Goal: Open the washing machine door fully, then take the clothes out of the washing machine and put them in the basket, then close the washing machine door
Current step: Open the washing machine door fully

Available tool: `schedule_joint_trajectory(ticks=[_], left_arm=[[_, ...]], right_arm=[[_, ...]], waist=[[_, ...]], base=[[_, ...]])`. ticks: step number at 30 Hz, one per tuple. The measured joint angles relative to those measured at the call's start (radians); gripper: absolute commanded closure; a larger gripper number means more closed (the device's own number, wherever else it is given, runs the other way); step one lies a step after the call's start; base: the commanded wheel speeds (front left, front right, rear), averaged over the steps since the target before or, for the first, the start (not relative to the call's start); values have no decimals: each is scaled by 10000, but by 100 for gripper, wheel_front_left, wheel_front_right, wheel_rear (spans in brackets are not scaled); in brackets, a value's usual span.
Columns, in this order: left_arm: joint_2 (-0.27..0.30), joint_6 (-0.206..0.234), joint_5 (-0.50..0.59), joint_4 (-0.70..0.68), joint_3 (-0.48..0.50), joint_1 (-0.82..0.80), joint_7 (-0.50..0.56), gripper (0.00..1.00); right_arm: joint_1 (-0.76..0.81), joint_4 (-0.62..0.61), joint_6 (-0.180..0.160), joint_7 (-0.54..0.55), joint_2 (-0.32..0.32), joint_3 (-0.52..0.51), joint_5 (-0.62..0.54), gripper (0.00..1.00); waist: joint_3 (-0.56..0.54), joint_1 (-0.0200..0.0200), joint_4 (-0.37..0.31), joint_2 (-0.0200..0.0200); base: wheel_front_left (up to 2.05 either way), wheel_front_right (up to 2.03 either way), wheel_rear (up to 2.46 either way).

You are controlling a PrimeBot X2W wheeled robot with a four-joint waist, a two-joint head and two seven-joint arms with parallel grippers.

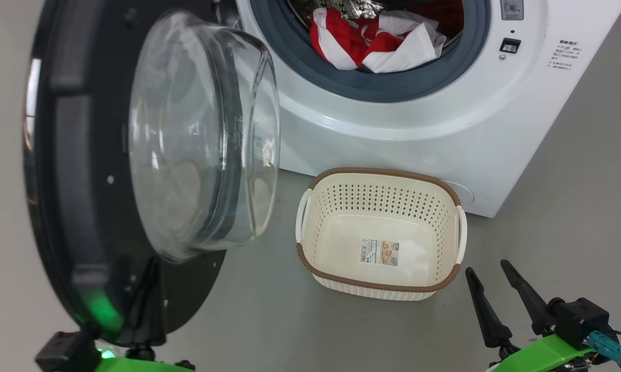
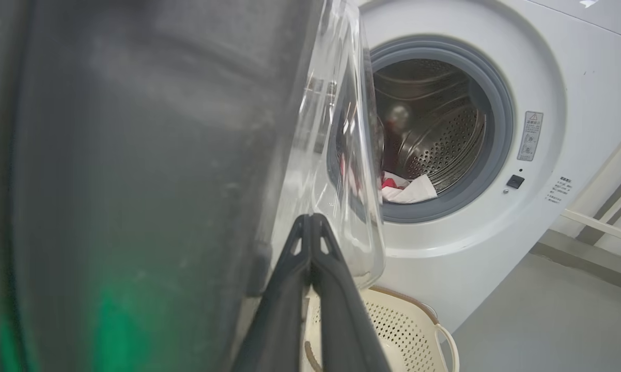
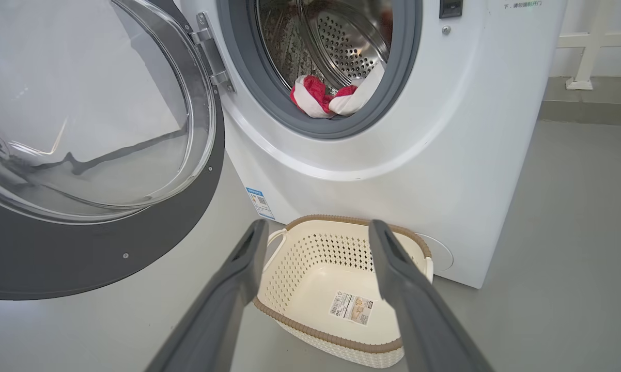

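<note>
While the left hand (image 2: 310,219), fingers together, sits beside the washing machine door (image 1: 83,181), the right hand (image 1: 486,267) stands spread at lower right. The clothes (image 1: 377,44) lie top centre, nearer the right hand.

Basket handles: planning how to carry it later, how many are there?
2. The left handle sits on the basket's left end, the right handle on its right end in the head view. None looks hidden.

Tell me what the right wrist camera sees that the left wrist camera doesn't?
Right wrist view: the open right hand, the blue label, the paper label inside the basket. Left wrist view: the shut left hand beside the door, a warning sticker. Both: the door, red and white clothes in the washing machine, and the basket.
</note>
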Motion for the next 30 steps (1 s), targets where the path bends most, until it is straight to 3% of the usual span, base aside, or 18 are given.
schedule_joint_trajectory(ticks=[21,30], left_arm=[[-180,-290,1475,871,3990,-1230,0,100],[-197,-499,1873,1534,5235,-2085,-2,100]], right_arm=[[-208,-52,0,0,-104,4,2,0],[-225,-94,0,0,-117,-6,2,0]], waist=[[324,0,-518,0],[486,0,-645,0]], base=[[0,0,0],[0,0,0]])
